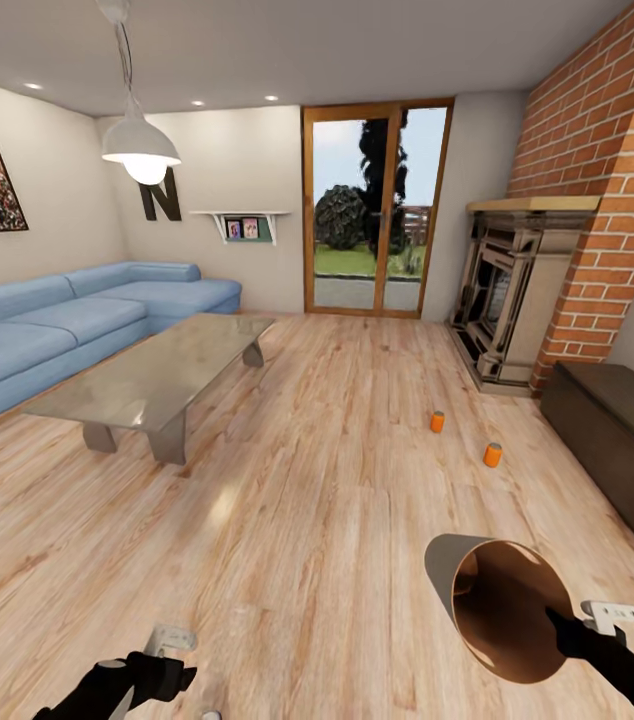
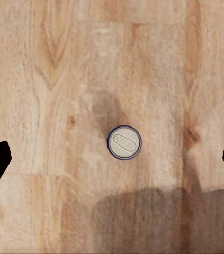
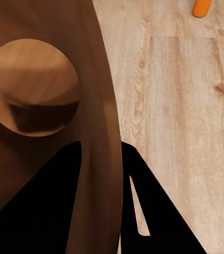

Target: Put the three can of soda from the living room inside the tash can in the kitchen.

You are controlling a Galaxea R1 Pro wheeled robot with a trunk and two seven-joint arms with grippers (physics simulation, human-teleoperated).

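Two orange soda cans (image 1: 438, 422) (image 1: 493, 455) stand upright on the pale wood floor near the fireplace; one orange can (image 3: 202, 7) also shows in the right wrist view. The blue can (image 2: 124, 142), seen from straight above with its grey top, stands on the floor directly below my left gripper (image 2: 117, 154), which is open with its fingers wide on either side and apart from it. My right gripper (image 1: 569, 628) is shut on the rim wall of the trash can (image 1: 502, 600), which is held tilted above the floor, its copper inside (image 3: 32, 87) facing the head camera.
A glass coffee table (image 1: 157, 375) stands left of centre, with the blue corner sofa (image 1: 47, 330) behind it. The brick fireplace (image 1: 517, 300) and a long dark low cabinet (image 1: 617, 430) line the right side. Glass doors (image 1: 377, 210) are at the back.
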